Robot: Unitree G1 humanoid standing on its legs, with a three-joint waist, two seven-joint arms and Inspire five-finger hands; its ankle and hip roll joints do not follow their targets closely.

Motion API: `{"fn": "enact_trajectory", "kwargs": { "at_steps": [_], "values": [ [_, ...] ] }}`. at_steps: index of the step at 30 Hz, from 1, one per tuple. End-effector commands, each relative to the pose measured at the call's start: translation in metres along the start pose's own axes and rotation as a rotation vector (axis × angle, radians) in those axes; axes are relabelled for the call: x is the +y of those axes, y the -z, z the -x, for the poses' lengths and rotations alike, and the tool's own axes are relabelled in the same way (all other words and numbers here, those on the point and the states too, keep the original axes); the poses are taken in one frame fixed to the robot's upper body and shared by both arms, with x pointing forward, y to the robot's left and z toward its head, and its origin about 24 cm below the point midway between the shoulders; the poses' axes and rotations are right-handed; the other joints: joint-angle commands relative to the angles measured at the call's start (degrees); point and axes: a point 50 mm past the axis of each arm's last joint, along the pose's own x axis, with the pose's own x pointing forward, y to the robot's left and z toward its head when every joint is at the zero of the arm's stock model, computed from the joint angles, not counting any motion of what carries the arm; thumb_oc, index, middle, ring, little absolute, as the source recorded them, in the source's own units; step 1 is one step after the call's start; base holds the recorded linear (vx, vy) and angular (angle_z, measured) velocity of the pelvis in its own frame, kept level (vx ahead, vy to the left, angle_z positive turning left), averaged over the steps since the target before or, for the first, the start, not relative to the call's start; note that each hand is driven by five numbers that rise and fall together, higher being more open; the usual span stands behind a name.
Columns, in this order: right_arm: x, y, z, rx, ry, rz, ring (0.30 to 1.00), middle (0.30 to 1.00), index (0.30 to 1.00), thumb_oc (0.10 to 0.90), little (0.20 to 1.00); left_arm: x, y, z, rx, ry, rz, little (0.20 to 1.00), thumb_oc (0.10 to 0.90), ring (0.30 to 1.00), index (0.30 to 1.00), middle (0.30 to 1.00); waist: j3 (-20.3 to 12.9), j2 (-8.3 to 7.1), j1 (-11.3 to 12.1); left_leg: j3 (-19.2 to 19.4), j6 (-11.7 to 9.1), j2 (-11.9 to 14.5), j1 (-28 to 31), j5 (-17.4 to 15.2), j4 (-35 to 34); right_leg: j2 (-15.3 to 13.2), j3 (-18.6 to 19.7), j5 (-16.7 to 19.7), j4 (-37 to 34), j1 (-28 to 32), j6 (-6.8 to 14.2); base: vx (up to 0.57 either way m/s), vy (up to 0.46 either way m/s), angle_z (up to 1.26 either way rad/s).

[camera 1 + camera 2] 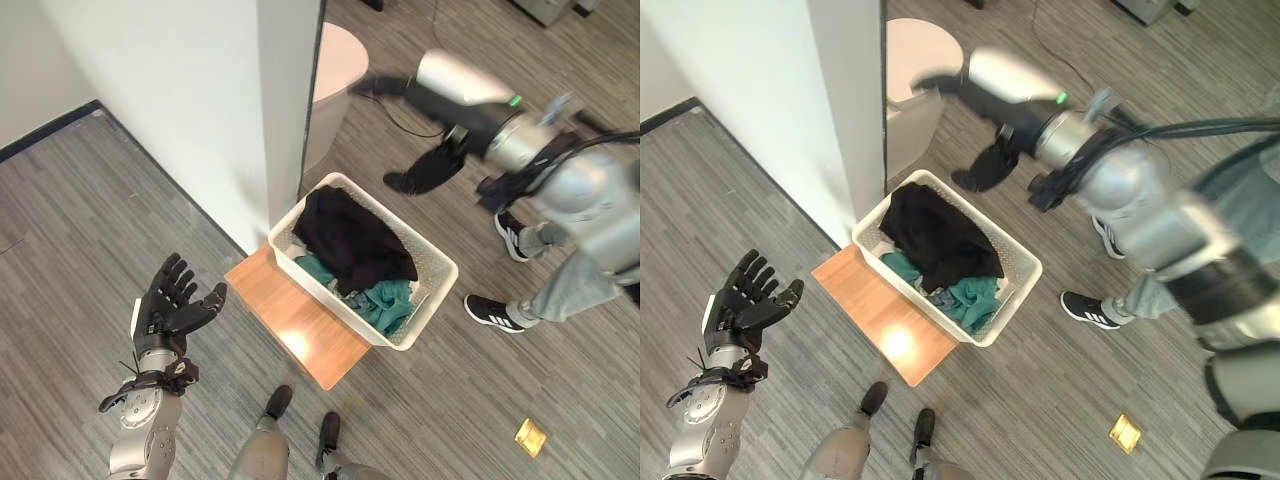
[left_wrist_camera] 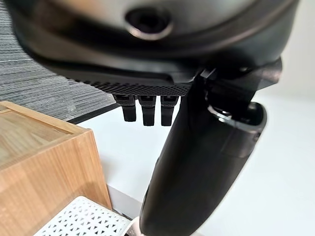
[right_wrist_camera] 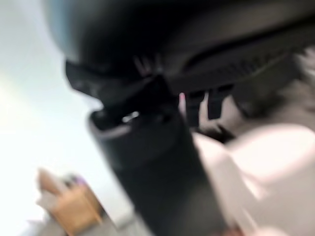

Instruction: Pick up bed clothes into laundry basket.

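Observation:
A white laundry basket (image 1: 441,264) stands on a low wooden table (image 1: 300,330) in the middle of the eye views. A black cloth (image 1: 350,240) lies piled inside it over a teal cloth (image 1: 388,302). My left hand (image 1: 175,300) hovers open and holding nothing at the lower left, palm toward the basket, thumb tip close to the table's corner. My right arm reaches across the top of the view beyond the basket. Its blurred right hand (image 1: 378,88) hangs by a white rounded object (image 1: 337,58), fingers (image 3: 217,103) straight and holding nothing. A dark shape (image 1: 428,170) hangs below that arm; I cannot tell what it is.
A white partition wall (image 1: 200,100) stands just left of the basket, its corner (image 1: 290,160) almost touching the rim. A person's legs and sneakers (image 1: 495,311) are close to the basket's right. A small yellow item (image 1: 530,437) lies on the grey wood floor.

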Motion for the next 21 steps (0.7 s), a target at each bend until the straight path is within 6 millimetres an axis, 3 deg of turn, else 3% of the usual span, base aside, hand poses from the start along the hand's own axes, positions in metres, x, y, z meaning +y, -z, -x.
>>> {"fn": "enact_trajectory", "kwargs": {
  "at_steps": [1, 5, 10, 13, 16, 17, 18, 19, 20, 21],
  "values": [
    [-0.069, -0.001, 0.026, -0.017, 0.311, 0.033, 0.9, 0.9, 0.9, 0.8, 0.9, -0.006, -0.038, -0.001, -0.205, 0.063, -0.043, 0.9, 0.8, 0.9, 0.9, 0.9, -8.5, -1.09, -1.7, 3.7, -2.1, 0.8, 0.3, -3.9, -2.1, -2.4, 0.7, -5.2, 0.3, -1.6, 3.5, 0.01, 0.004, -0.04],
    [-0.101, -0.003, 0.059, 0.012, 0.451, 0.111, 0.9, 0.9, 0.9, 0.8, 0.9, -0.004, -0.036, 0.003, -0.205, 0.05, -0.032, 0.9, 0.8, 0.9, 0.9, 0.9, -9.7, -1.12, -4.3, 4.7, -2.3, 1.1, 1.0, -4.4, -2.1, -2.3, 1.4, -5.4, 0.3, -1.4, 3.7, 0.01, 0.009, -0.08],
    [-0.109, 0.018, 0.11, 0.082, 0.69, 0.05, 0.9, 0.9, 0.9, 0.8, 0.9, 0.006, -0.032, 0.011, -0.201, -0.018, -0.008, 0.9, 0.8, 0.9, 0.9, 0.9, -11.0, -0.19, -7.9, 5.8, -2.3, 1.5, 1.7, -4.7, -2.1, -2.3, 2.6, -4.8, 0.3, -1.4, 3.9, 0.01, 0.01, -0.2],
    [-0.082, 0.043, 0.172, 0.218, 0.867, -0.055, 0.9, 0.9, 0.9, 0.8, 0.9, 0.011, -0.031, 0.014, -0.194, -0.039, -0.011, 0.9, 0.8, 0.9, 0.9, 0.9, -11.9, -0.43, -8.2, 6.1, -2.0, 1.7, 2.5, -5.7, -2.1, -2.2, 3.2, -5.6, 0.3, -0.9, 3.7, 0.02, 0.008, -0.18],
    [-0.051, 0.061, 0.227, 0.41, 1.008, -0.111, 0.9, 0.9, 0.9, 0.8, 0.9, 0.019, -0.032, 0.018, -0.199, -0.088, -0.005, 0.9, 0.8, 0.9, 0.9, 0.9, -12.5, 0.56, -9.1, 6.7, -1.8, 1.8, 3.2, -6.2, -2.1, -2.2, 3.8, -5.8, 0.3, -0.7, 3.7, 0.05, 0.011, -0.25],
    [-0.04, 0.068, 0.24, 0.471, 1.047, -0.138, 0.9, 0.9, 0.9, 0.8, 0.9, 0.022, -0.033, 0.02, -0.202, -0.105, -0.002, 0.9, 0.8, 0.9, 0.9, 0.9, -12.4, 1.16, -9.6, 6.9, -1.8, 1.7, 3.2, -5.8, -2.1, -2.3, 4.1, -5.4, 0.3, -0.9, 3.7, 0.02, 0.015, -0.21],
    [-0.038, 0.067, 0.242, 0.476, 1.048, -0.138, 0.9, 0.9, 0.9, 0.8, 0.9, 0.022, -0.033, 0.02, -0.2, -0.103, -0.007, 0.9, 0.8, 0.9, 0.9, 0.9, -12.6, 0.98, -9.3, 7.0, -1.7, 1.8, 3.5, -6.5, -2.1, -2.2, 4.1, -6.0, 0.3, -0.5, 3.6, -0.02, 0.017, -0.27],
    [-0.003, 0.082, 0.268, 0.606, 1.159, -0.265, 0.9, 0.9, 0.9, 0.8, 0.9, 0.026, -0.032, 0.023, -0.198, -0.131, -0.001, 0.9, 0.8, 0.9, 0.9, 0.9, -12.7, 2.22, -9.9, 7.4, -1.6, 1.7, 3.7, -6.0, -2.1, -2.3, 4.5, -5.5, 0.3, -0.6, 3.6, 0.05, 0.003, -0.23],
    [-0.001, 0.082, 0.269, 0.608, 1.161, -0.268, 0.9, 0.9, 0.9, 0.8, 0.9, 0.026, -0.032, 0.023, -0.198, -0.131, -0.005, 0.9, 0.8, 0.9, 0.9, 0.9, -12.9, 2.02, -9.9, 7.5, -1.5, 1.7, 3.9, -6.6, -2.1, -2.3, 4.4, -5.9, 0.3, -0.4, 3.6, 0.01, 0.016, -0.11],
    [0.032, 0.092, 0.29, 0.74, 1.236, -0.359, 0.9, 0.9, 0.9, 0.8, 0.9, 0.028, -0.03, 0.024, -0.192, -0.152, 0.007, 0.9, 0.8, 0.9, 0.9, 0.9, -13.1, 3.15, -10.4, 7.8, -1.4, 1.7, 4.3, -6.8, -2.1, -2.4, 4.6, -6.1, 0.3, -0.2, 3.5, 0.04, 0.013, -0.14]
  ]
}}
